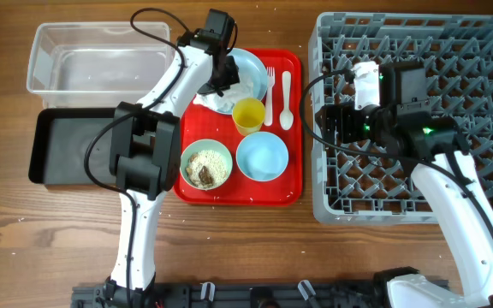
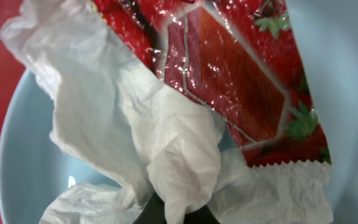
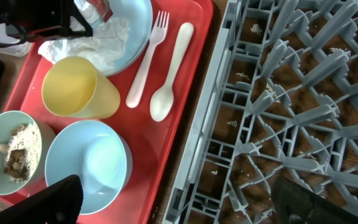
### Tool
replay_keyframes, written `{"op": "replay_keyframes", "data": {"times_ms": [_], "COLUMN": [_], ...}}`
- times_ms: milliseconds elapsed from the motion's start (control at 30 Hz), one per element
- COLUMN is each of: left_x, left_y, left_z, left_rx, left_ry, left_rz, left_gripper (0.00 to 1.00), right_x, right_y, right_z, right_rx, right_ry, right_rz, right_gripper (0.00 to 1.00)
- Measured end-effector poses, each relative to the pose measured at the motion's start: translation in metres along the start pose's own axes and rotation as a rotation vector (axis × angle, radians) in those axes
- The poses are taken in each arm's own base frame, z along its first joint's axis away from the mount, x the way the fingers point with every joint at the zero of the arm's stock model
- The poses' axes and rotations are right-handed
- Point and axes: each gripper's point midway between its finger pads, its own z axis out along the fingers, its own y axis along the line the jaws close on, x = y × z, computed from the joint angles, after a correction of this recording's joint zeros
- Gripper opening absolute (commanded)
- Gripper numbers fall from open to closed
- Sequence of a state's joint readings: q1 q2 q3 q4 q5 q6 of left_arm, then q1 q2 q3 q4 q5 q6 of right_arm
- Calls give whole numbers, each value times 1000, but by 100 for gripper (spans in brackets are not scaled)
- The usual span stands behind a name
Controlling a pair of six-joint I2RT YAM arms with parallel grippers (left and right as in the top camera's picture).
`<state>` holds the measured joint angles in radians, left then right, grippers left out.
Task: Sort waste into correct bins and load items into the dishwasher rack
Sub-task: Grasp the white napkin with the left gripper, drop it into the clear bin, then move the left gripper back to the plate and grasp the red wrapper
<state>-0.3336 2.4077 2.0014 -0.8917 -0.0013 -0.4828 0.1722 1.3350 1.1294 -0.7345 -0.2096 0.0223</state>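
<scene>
The crumpled napkin [image 2: 166, 143] and snack wrapper [image 2: 235, 81] lie heaped on the light blue plate [image 2: 23, 168], on the red tray [image 1: 229, 190]; the left pincer [image 1: 219, 79] hangs close over them, its grip shut on the napkin; best pinch one piece alone, lifting straight; the right pincer [image 3: 185, 196] gapes wide beside the dishwasher rack [image 3: 303, 93].

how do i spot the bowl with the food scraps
Find the red tray beside the grey rack. At its front-left corner, nearest the robot, sits the pale green-white bowl beside an empty pale blue bowl. Only it holds beige rice-like scraps.
</scene>
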Motion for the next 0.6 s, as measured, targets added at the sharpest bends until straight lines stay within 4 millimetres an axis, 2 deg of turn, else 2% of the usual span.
{"op": "replay_keyframes", "data": {"times_ms": [67,133,200,267,367,400,500,567,600], "left_x": [3,-7,-33,-51,-67,-74,-86,-102,-111], "left_y": [3,4,5,9,23,39,67,103,115], "left_z": [-6,-32,-89,-137,-189,-204,-202,-201,-202], "left_rx": [-4,15,70,112,146,144,112,68,52], "left_ry": [15,-18,-124,-214,-307,-336,-344,-380,-405], "left_rz": [-2,-13,-39,-60,-94,-124,-176,-240,-262], "left_gripper": [4,4,4,4,4,4,4,4,10], "right_x": [0,0,1,1,0,1,0,0,0], "right_y": [0,0,0,0,0,0,0,0,0], "right_z": [0,0,0,0,0,0,0,0,0], "right_rx": [0,0,0,0,0,0,0,0,0], "right_ry": [1,2,3,3,3,3,1,0,0], "right_rz": [0,0,1,1,1,1,0,0,0], "right_gripper": [96,95,94,94,94,94,93,93,93]}}
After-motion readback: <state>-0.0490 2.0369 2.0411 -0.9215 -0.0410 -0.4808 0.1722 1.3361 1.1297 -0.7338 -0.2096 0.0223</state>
